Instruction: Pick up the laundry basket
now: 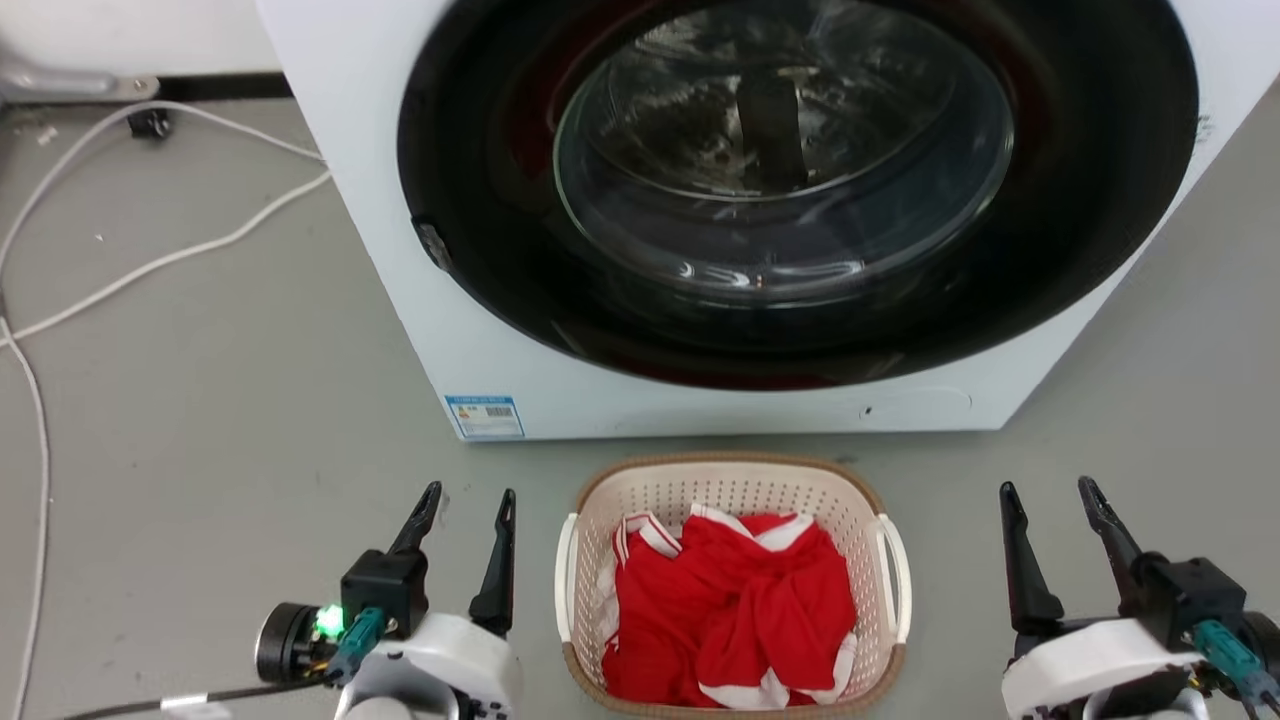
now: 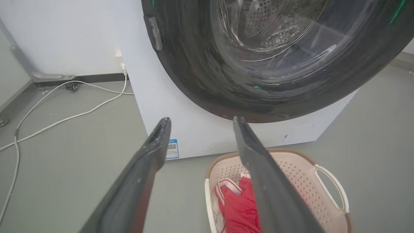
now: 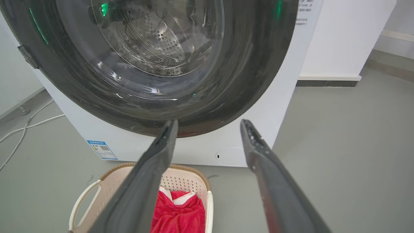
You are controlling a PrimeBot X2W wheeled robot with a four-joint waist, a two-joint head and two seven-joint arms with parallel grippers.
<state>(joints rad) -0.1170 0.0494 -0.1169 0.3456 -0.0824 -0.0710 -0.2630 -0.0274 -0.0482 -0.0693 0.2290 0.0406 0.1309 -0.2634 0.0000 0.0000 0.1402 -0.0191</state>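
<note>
The laundry basket (image 1: 730,466) stood on the grey floor (image 1: 250,400) just in front of the washing machine (image 1: 390,250), holding a red garment (image 1: 740,600), between the left gripper (image 1: 470,492) and the right gripper (image 1: 1046,486), both with fingers spread apart, empty and not touching it.

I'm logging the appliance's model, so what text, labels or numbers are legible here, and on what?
Nothing is legible.
Blue-and-white sticker, low on the washing machine front: code pattern and print, too small to read.
Small print on the machine beside the door: too blurred to read.
Laundry basket: no text.
</note>
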